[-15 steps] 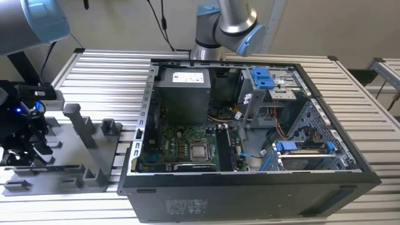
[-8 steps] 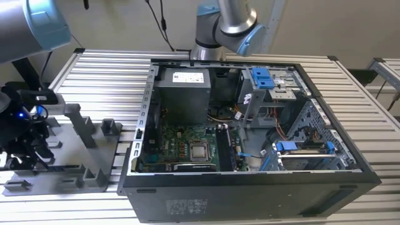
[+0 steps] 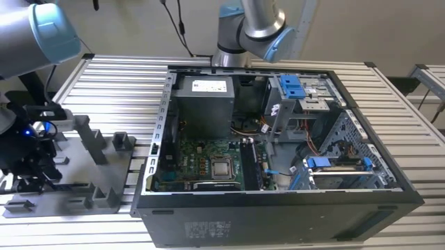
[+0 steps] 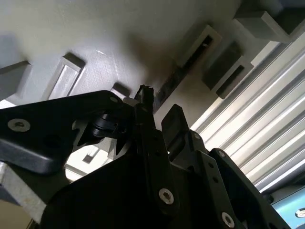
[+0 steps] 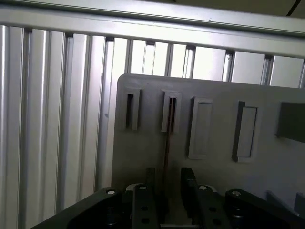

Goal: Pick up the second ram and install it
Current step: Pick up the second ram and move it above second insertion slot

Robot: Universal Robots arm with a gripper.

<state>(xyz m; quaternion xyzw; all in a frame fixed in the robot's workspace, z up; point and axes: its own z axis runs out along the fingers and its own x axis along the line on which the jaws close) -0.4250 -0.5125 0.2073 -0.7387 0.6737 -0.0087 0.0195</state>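
The second ram (image 5: 167,138) stands on edge in a slot of the grey fixture tray (image 5: 219,157) and shows as a thin dark line in the first wrist view. My gripper (image 5: 169,191) straddles it, one finger on each side, open, with a gap between each finger and the stick. In the second wrist view the gripper (image 4: 159,107) hangs just over the tray (image 4: 95,43), its tips by the ram's dark strip (image 4: 169,81). In the exterior view the gripper (image 3: 31,161) is low over the tray (image 3: 83,177) at the exterior view's left.
An open computer case (image 3: 160,156) lies to the tray's right in the exterior view, with its motherboard (image 3: 201,161) exposed. Upright posts (image 3: 94,138) rise from the tray. A second arm's base (image 3: 243,31) stands behind the case. The table is ribbed aluminium (image 5: 47,119).
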